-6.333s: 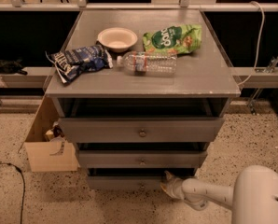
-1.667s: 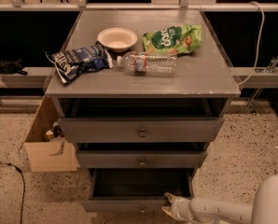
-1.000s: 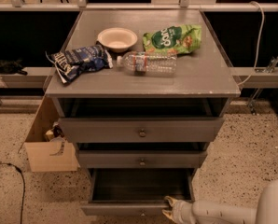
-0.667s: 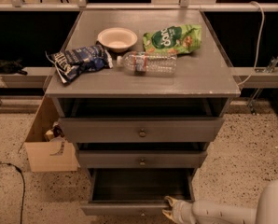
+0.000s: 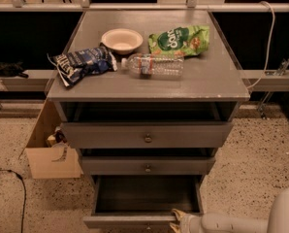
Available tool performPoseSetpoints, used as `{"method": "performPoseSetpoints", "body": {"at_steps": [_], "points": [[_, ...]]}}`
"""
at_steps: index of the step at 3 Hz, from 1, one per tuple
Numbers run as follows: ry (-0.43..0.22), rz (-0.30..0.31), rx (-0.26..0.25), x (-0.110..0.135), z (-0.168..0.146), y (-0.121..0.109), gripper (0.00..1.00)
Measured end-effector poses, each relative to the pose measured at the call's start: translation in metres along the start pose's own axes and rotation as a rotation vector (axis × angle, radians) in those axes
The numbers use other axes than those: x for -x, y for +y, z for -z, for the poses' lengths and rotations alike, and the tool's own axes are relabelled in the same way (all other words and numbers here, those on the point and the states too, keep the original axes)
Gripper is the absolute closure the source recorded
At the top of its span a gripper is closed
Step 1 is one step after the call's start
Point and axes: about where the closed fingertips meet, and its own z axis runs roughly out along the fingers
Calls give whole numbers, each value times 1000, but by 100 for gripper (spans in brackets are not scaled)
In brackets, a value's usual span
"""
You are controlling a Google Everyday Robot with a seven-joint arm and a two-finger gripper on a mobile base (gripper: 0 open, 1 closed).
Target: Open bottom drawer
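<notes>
The grey cabinet (image 5: 149, 84) has three drawers. The bottom drawer (image 5: 144, 198) is pulled far out, showing its dark grey inside; its front edge (image 5: 130, 221) lies at the lower frame edge and its knob barely shows. The middle drawer (image 5: 148, 166) and the top drawer (image 5: 147, 136) stand slightly out, each with a small round knob. My gripper (image 5: 176, 221) is at the right part of the bottom drawer's front, at the end of the white arm (image 5: 232, 223) coming in from the lower right.
On the cabinet top lie a blue chip bag (image 5: 81, 62), a white bowl (image 5: 121, 39), a clear plastic bottle (image 5: 153, 65) and a green snack bag (image 5: 179, 40). An open cardboard box (image 5: 50, 152) stands on the speckled floor to the left. A black cable (image 5: 13, 178) lies beside it.
The bottom drawer has come out from nearly shut to far open, with my gripper drawing back toward the camera. Over the last second the drawer and my gripper move slightly further out.
</notes>
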Motion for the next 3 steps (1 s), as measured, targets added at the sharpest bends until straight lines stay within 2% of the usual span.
{"method": "performPoseSetpoints", "body": {"at_steps": [3], "points": [[-4, 0, 1, -2, -2, 2, 100]]}}
